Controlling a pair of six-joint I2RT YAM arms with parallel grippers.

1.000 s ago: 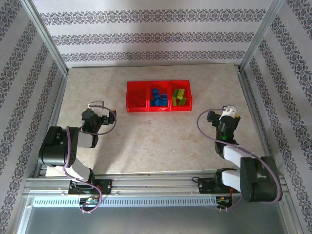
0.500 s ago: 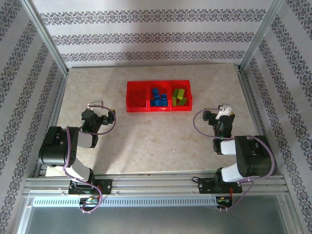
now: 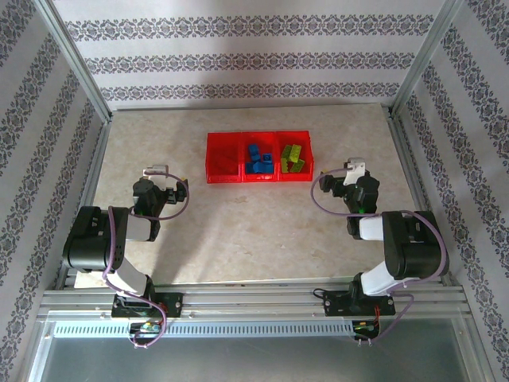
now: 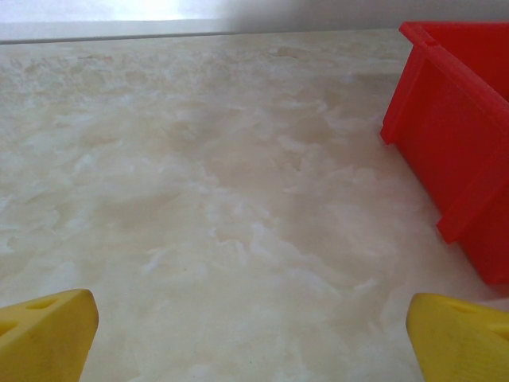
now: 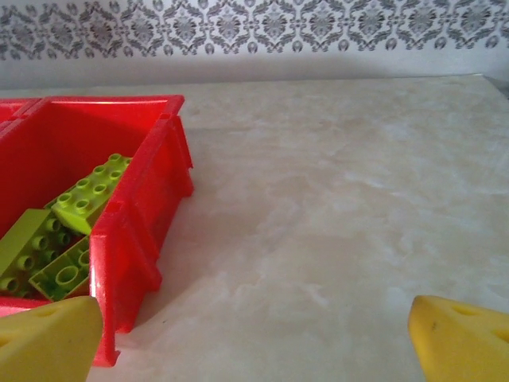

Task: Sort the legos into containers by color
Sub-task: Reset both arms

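left tool (image 4: 253, 330) and right tool (image 5: 254, 330) gape wide, holding nothing, blue legos (image 3: 256, 159) in the middle red bin (image 3: 259, 179), yellow-green legos (image 3: 293, 157) in the right one, sorting looks done so park clear of bin walls

Bright, even overhead light; faint soft shadows.
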